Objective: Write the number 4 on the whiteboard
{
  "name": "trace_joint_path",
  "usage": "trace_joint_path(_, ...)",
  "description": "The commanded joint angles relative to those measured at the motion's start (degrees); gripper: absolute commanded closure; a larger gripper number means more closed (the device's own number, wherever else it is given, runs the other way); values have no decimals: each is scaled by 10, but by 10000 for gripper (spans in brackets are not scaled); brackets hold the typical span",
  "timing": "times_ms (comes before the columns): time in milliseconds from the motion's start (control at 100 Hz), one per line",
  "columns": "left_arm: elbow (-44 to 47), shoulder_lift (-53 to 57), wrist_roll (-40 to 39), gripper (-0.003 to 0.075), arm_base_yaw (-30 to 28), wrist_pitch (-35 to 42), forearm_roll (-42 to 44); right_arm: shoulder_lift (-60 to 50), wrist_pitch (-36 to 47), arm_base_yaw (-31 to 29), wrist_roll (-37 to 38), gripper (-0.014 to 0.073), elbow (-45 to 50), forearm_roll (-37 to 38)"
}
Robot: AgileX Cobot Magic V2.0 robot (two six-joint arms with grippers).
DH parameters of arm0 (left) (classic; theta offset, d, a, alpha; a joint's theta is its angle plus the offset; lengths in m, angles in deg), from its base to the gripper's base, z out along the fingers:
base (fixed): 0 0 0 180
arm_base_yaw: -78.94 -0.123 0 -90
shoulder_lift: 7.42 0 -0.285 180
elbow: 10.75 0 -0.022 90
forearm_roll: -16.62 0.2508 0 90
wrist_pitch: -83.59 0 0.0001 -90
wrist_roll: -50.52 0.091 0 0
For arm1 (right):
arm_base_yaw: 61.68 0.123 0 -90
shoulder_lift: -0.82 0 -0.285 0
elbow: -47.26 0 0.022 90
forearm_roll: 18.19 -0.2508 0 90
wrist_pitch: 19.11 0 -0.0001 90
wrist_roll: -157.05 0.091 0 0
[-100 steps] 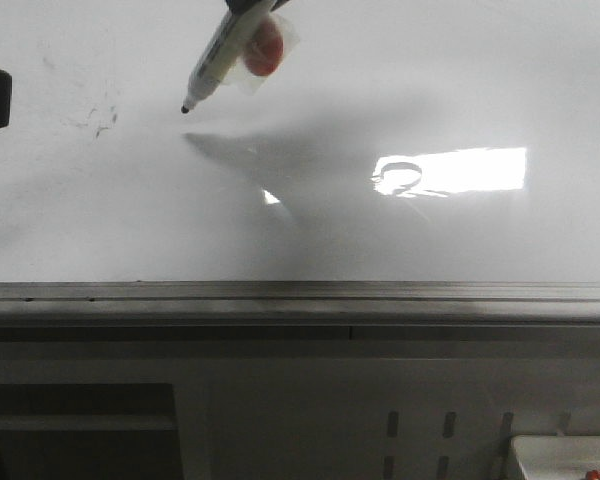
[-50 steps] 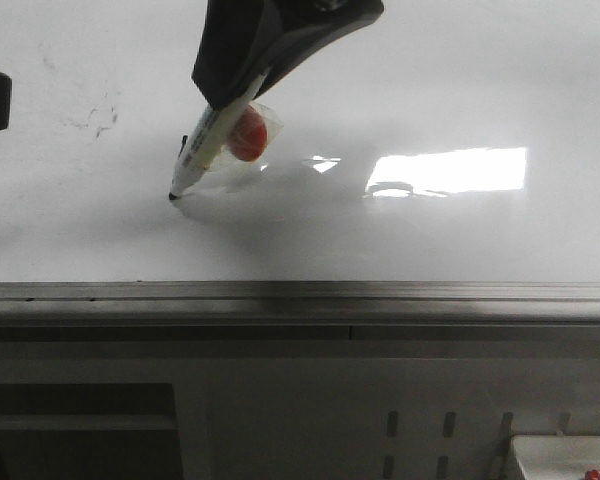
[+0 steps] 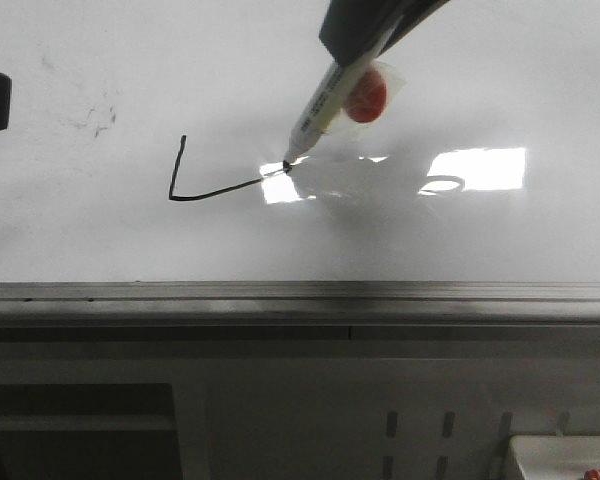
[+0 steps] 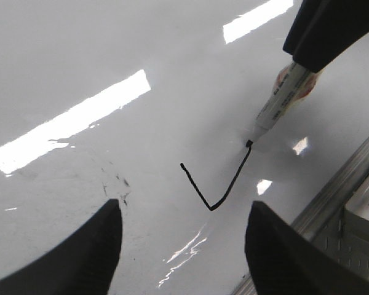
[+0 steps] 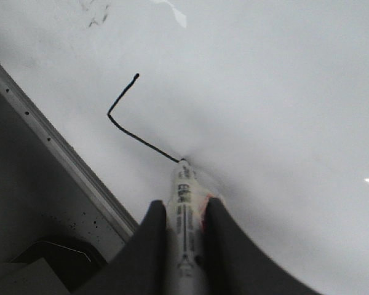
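An L-shaped black stroke [image 3: 185, 190], part of the number 4, lies on the whiteboard [image 3: 460, 90]; no crossing vertical line shows. It also shows in the left wrist view [image 4: 215, 190] and the right wrist view [image 5: 126, 120]. My right gripper [image 3: 365, 35] is shut on a white marker [image 3: 315, 115] with a red patch, its tip touching the stroke's right end. The marker shows in the left wrist view [image 4: 277, 110] and between my right gripper's fingers [image 5: 184, 212]. My left gripper [image 4: 181, 236] is open and empty above the board, well to the left of the stroke.
Faint dark smudge marks [image 3: 95, 118] sit at the board's left. The grey metal edge rail [image 3: 300, 295] runs along the board's near side, with a grey frame below it. A bright rectangular light reflection [image 3: 475, 168] lies right of the marker.
The marker came down to the board, drew a short stroke downward, then moved right, drawing the horizontal leg of the L. The left gripper has not moved.
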Motion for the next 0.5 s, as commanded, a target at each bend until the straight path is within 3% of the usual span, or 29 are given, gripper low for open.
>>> trace_joint_path(0, -15, 2, -1, 310, -1, 38, -10, -16, 46, 16, -1, 658, -30, 6)
trace_joint_path(300, -15, 2, -1, 310, -1, 38, -10, 17, 74, 18, -3, 658, -63, 17)
trace_joint_path(490, -15, 2, -1, 310, -1, 38, -10, 34, 30, 19, -3, 658, -54, 12)
